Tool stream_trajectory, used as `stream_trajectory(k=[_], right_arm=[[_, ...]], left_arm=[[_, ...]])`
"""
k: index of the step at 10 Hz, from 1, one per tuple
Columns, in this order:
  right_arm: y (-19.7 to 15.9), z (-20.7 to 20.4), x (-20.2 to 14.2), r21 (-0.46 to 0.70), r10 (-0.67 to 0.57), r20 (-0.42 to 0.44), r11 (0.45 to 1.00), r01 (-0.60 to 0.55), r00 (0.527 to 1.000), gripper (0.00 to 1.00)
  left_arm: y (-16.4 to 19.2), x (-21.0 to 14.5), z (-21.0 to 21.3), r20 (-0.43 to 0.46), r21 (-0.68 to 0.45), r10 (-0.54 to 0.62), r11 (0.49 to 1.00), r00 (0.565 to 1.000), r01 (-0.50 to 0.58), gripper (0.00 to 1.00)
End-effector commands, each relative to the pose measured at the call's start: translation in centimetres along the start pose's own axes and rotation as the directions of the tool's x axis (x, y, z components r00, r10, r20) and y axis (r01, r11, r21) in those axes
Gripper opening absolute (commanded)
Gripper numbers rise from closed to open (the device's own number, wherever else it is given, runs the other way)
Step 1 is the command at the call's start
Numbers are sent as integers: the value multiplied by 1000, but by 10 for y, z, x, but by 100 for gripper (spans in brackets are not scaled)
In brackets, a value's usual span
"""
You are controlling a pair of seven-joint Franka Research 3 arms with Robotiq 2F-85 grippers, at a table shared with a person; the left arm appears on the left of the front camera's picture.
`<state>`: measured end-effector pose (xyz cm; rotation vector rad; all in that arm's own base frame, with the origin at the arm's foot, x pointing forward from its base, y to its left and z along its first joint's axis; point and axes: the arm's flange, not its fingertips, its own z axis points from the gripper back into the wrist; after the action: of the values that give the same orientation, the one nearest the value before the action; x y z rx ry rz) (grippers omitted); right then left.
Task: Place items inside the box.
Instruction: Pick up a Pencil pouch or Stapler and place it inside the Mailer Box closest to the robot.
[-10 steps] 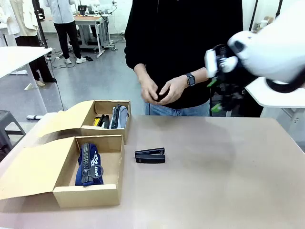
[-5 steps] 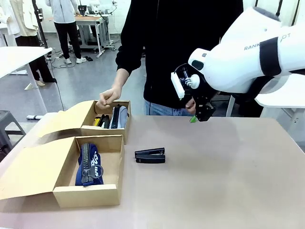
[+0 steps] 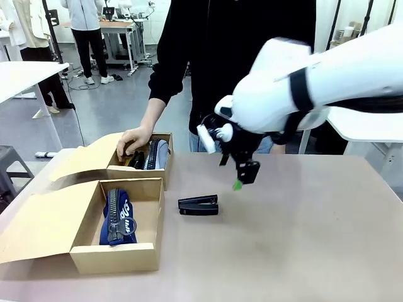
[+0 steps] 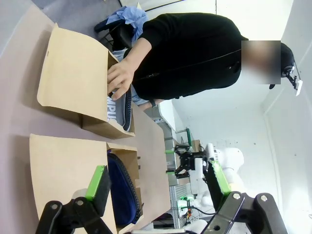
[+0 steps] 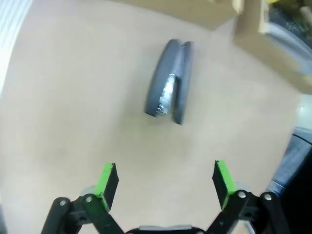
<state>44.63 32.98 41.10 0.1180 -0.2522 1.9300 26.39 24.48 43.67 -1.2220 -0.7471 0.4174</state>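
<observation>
Two open cardboard boxes sit at the left of the table (image 3: 302, 245). The near box (image 3: 113, 258) holds the navy zip pouch (image 3: 118, 217). In the far box (image 3: 141, 172), the person's hand (image 3: 133, 141) rests beside the grey pouch (image 3: 157, 154). The left gripper (image 4: 158, 180) has its fingers spread with nothing between them. Just right of the near box, a black stapler (image 3: 198, 205) lies on the table. Right of it, the right gripper (image 3: 242, 179) hovers above the table, jaws wide apart and empty.
</observation>
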Motion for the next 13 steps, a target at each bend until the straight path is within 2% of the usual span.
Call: stream_trajectory(k=[1,3,4,5,6,7,8,11,13], right_arm=[[-24,-17,31,101,-132,-96,985,142,987,100],[-32,-55,54,140,-161,-159,973,184,974,100],[-46,-70,51,62,-173,-196,980,188,965,100],[-14,-53,43,122,-141,-107,981,154,984,100],[-14,-53,43,122,-141,-107,981,154,984,100],[-28,-72,49,117,-158,-141,978,175,977,100],[-40,-65,41,46,-272,-241,956,291,932,100],[-49,-110,53,29,-325,-236,940,341,916,100],[-51,-121,54,92,-313,-185,938,334,931,100]], left_arm=[[-1,0,-1,16,-25,-18,1000,1000,19,100],[-1,0,-1,16,-25,-18,1000,1000,19,100],[-1,0,-1,16,-25,-18,1000,1000,19,100],[-1,0,-1,16,-25,-18,1000,1000,19,100],[-1,0,-1,16,-25,-18,1000,1000,19,100],[-1,0,-1,16,-25,-18,1000,1000,19,100],[-1,0,-1,16,-25,-18,1000,1000,19,100],[-1,0,-1,16,-25,-18,1000,1000,19,100],[-1,0,-1,16,-25,-18,1000,1000,19,100]])
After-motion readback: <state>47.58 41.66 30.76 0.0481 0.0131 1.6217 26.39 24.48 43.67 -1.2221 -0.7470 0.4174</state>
